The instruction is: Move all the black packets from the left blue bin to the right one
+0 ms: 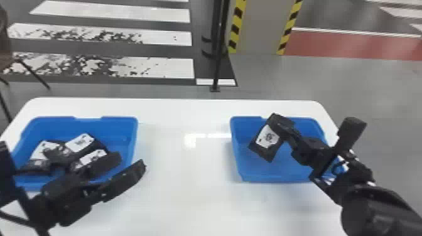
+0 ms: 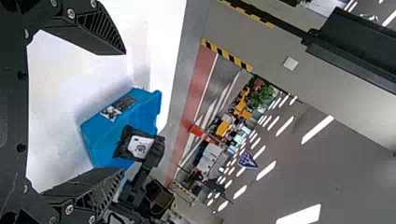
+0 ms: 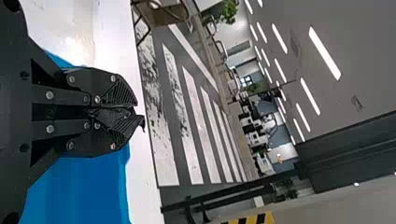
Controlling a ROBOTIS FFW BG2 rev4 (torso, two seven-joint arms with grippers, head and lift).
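A black packet with a white label [image 1: 267, 138] hangs tilted over the right blue bin [image 1: 263, 175], pinched by one end between the fingers of the right gripper [image 1: 280, 123], which are closed on it. The right wrist view shows those fingers nearly together, a dark edge caught between them. More black packets [image 1: 80, 143] lie in the left blue bin [image 1: 124, 128], heaped loosely, some overlapping, with white labels facing up. The left gripper [image 1: 73, 153] is over the near part of that bin, its fingers spread wide with nothing between them. Both bins sit on a white table [image 1: 185, 191], well apart. Beyond it, a black pole [image 1: 219, 47] stands near a grey pillar [image 1: 260, 28] with yellow-and-black edging, and white stripes [image 1: 157, 67] cross the dark floor.
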